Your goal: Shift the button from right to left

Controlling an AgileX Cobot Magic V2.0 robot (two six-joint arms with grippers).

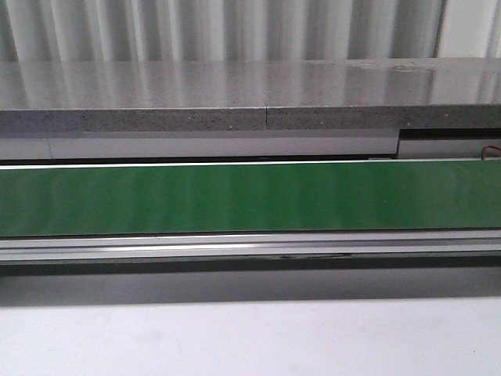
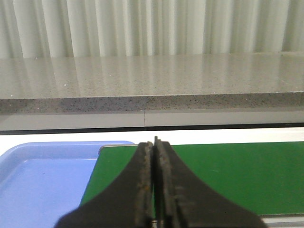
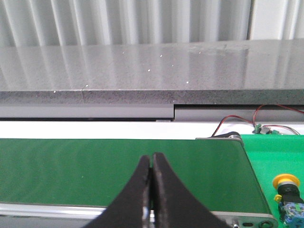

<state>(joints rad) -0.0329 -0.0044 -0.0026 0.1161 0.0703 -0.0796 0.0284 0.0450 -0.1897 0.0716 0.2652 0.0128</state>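
Note:
The button (image 3: 288, 192), with a yellow head, black collar and blue-and-clear block, stands on a bright green surface (image 3: 275, 156) past the right end of the green belt (image 3: 118, 168). It shows only in the right wrist view. My right gripper (image 3: 152, 159) is shut and empty above the belt, well to the button's left. My left gripper (image 2: 155, 145) is shut and empty over the belt's left end (image 2: 228, 173), beside a blue tray (image 2: 42, 180). Neither gripper shows in the front view.
The green conveyor belt (image 1: 250, 196) runs across the front view with a metal rail (image 1: 250, 244) along its near side. A grey speckled counter (image 1: 250, 90) lies behind it. Red and black wires (image 3: 237, 121) lie near the belt's right end.

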